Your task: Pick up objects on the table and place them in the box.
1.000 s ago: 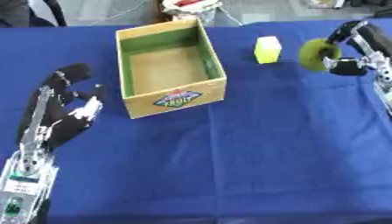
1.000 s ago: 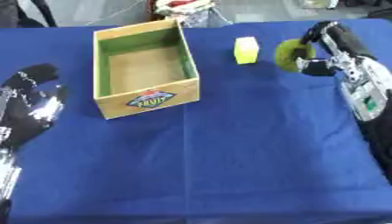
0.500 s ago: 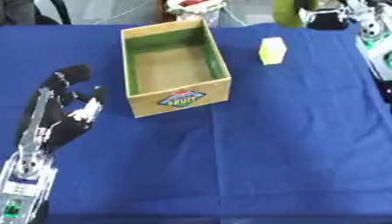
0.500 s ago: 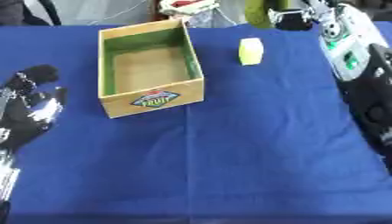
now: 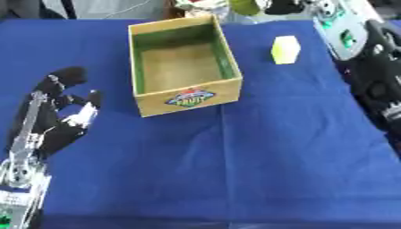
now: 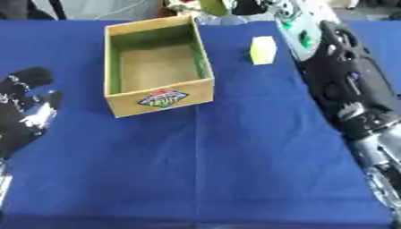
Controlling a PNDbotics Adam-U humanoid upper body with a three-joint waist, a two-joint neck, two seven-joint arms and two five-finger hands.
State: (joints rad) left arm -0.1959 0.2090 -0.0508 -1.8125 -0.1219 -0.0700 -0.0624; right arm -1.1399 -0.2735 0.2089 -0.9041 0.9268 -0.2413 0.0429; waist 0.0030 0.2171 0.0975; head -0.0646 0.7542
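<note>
My right hand [image 5: 282, 6] hangs at the top edge of the view, past the far end of the box [image 5: 183, 71], its dark fingers closed on a green object [image 5: 245, 6] that shows only as a rounded yellow-green shape cut off by the frame. The object sits just left of the hand and just beyond the box's far right corner, above the table's [image 5: 235, 170] far edge rather than over the box opening. The right arm [image 6: 344, 85] runs down the right side of both views, black with a silver and green-marked forearm section near the top.

The box stands open on the blue table, left of centre and turned slightly askew, its green-lined walls and tan floor showing, with nothing visible inside. A coloured label [image 5: 188, 97] faces me on the near wall.

A yellow block [image 5: 285, 49] stands on the table to the right of the box, apart from it and close to the inner side of my right forearm. It lies nearer to me than the right hand and is touched by nothing I can see.

My left hand [image 5: 59, 116] is held above the left side of the table, fingers spread and pointing away from me, holding nothing. It sits well apart from the box, off its near left corner, and far from both the block and the green object.
</note>
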